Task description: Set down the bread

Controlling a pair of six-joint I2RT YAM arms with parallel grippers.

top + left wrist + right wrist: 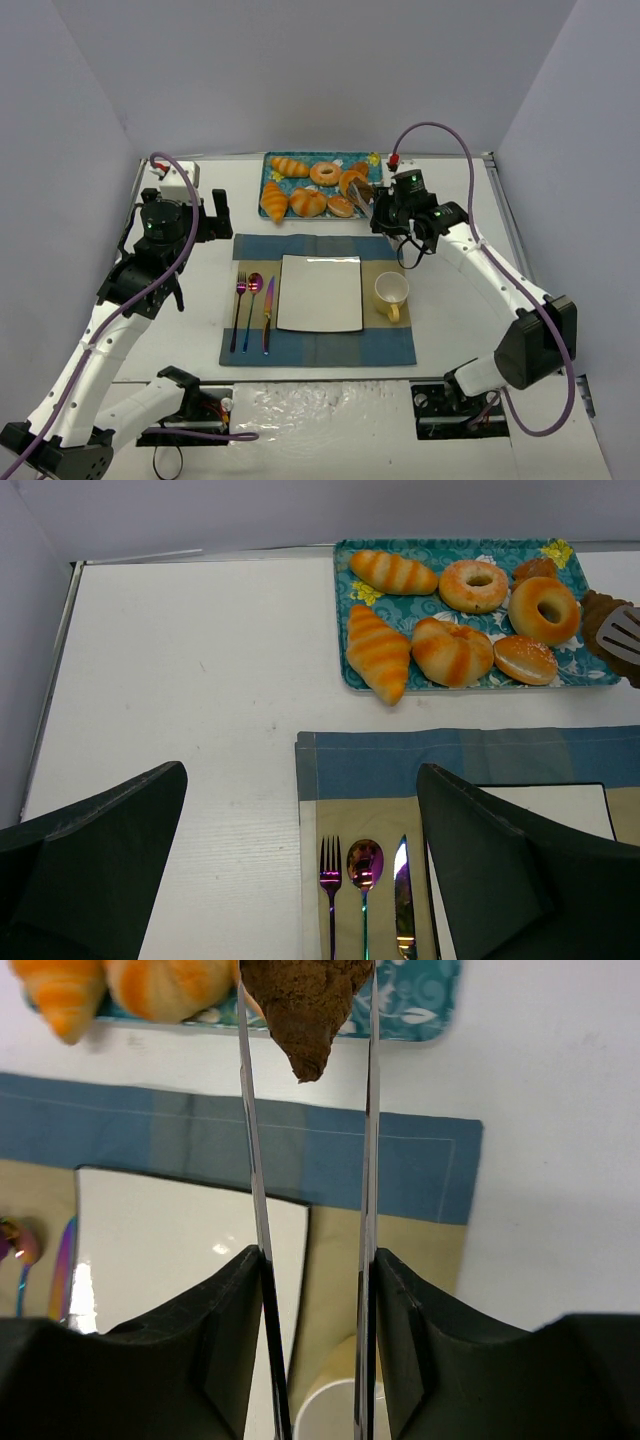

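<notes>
Right end effector point(317, 1260) closed narrow on tongs point(254, 1160); bread point(305, 1005) (dark brown, ridged) pinched between tong tips. Located at right near corner of tray point(440, 548), pointed end over bare tabletop point(180, 660) between tray and placemat point(300, 246). Plate point(320, 292) on placemat, cup point(391, 292) just beside on right. Left end effector point(300, 775) spread wide, holding nothing, above tabletop by left edge of placemat.
</notes>
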